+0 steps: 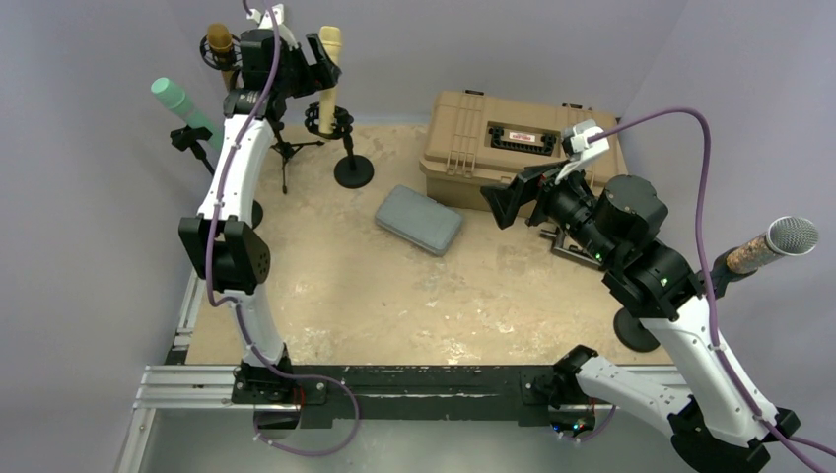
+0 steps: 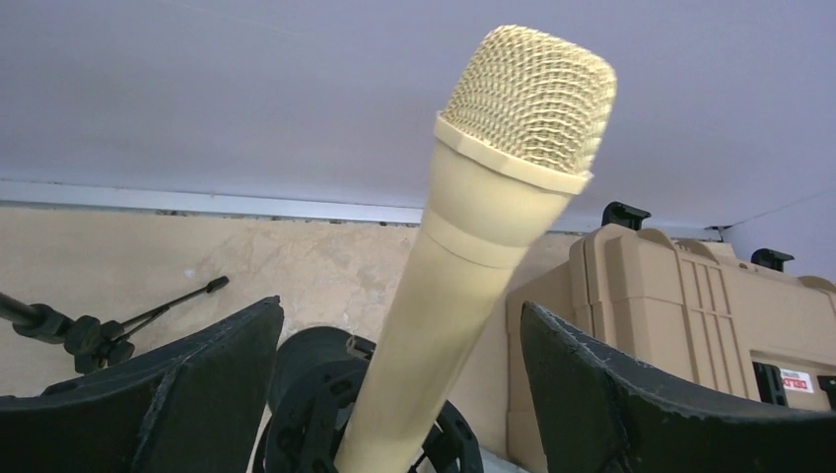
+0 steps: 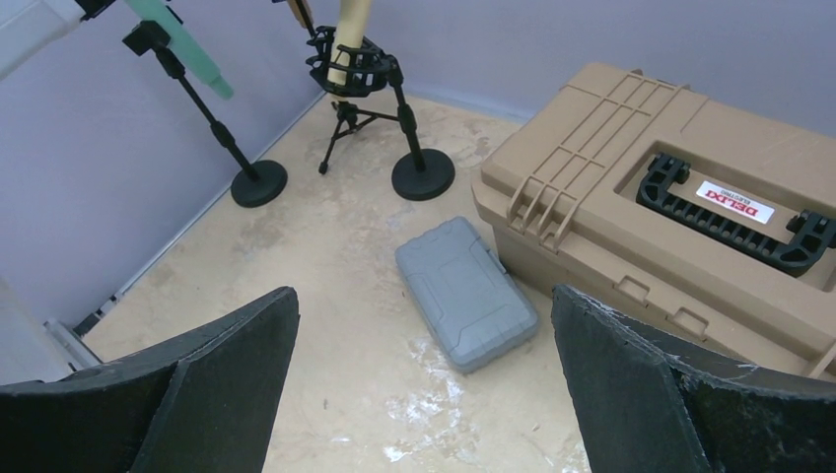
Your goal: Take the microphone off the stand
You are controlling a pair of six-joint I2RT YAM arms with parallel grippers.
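Your left gripper [image 2: 397, 307] has its jaws apart, one finger at 9 o'clock and the other at 3 o'clock of the cream microphone [image 2: 473, 246]. In the wrist view neither finger touches it. The microphone sits in the black shock mount [image 2: 325, 414] of its stand [image 1: 352, 168], head tipped toward 1 o'clock. In the top view it is at the table's [image 1: 325, 296] 11 o'clock. A tan case [image 1: 518, 143] lies at the stand's 3 o'clock and a grey case [image 1: 419, 219] at its 5 o'clock. Your right gripper [image 3: 424, 296] hangs spread wide and holds nothing, above the table near the tan case. A green microphone [image 1: 182, 108] stands at the stand's 9 o'clock.
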